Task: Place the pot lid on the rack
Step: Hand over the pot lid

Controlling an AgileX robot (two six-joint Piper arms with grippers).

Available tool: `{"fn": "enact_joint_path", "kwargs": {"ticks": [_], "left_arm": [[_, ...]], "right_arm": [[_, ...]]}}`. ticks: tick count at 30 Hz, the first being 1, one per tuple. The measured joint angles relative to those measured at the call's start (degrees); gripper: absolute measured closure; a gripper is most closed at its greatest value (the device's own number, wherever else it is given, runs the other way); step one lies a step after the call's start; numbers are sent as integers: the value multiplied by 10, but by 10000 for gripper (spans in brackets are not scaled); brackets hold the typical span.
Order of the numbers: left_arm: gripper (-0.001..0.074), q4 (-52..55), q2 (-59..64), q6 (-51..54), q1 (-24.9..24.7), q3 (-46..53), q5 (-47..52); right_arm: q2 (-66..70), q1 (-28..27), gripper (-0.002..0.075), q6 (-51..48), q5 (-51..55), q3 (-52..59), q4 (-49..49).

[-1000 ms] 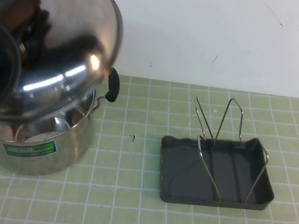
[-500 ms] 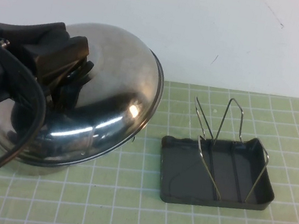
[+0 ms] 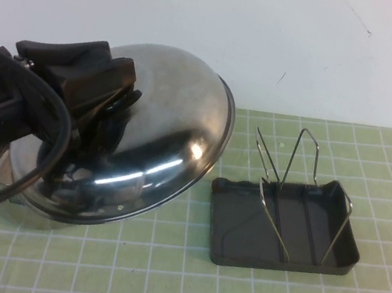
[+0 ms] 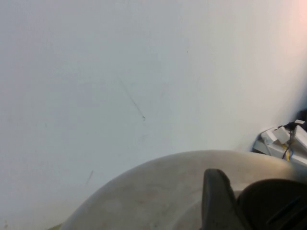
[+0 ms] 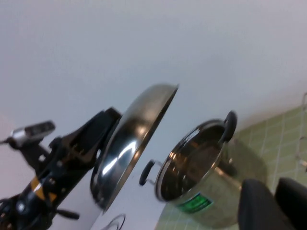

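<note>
Pot lid (image 3: 163, 137) held aloft at left of the high view; rack (image 3: 286, 214) unoccupied at right.

Nearest the camera, at the left edge of the high view: left gripper (image 3: 95, 99), black, clamped on the lid's centre knob. Lid raised and tilted, domed face toward the camera, lower rim overlapping the steel pot (image 3: 41, 215), of which only a sliver shows beneath. At centre right: rack's dark grey tray (image 3: 279, 258) flat on the green gridded mat (image 3: 159, 276), wire loops (image 3: 305, 168) upright, well apart from the lid. Beyond, white wall (image 3: 274, 39) across the upper frame. Right wrist view: lid (image 5: 134, 139) on edge, clear of the open pot (image 5: 206, 172); right gripper (image 5: 273, 203) at lower right corner, fingers dark, state of closure cannot be told. Left wrist view: lid dome (image 4: 158, 191) along the bottom edge.
</note>
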Motion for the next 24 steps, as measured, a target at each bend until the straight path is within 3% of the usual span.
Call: {"fn": "enact_joint_path", "kwargs": {"ticks": [3,7,9,15,24], "left_arm": [[423,-6,14,0,0,0,-27],[423,-6,25,0,0,0,-47],[423,-6,27,0,0,0,-51],[423,-6,27,1,0,0,-51],[423,-6,27,1,0,0,-51]], "right_arm": [[90,0,528,-23,73,-36,1],[193,0,288,-38,149,-88,1],[238,0,225,-43,185,-115,1],[364,9,176,-54,259,-192,1],[499,106,171,-78,240,-294,1]]}}
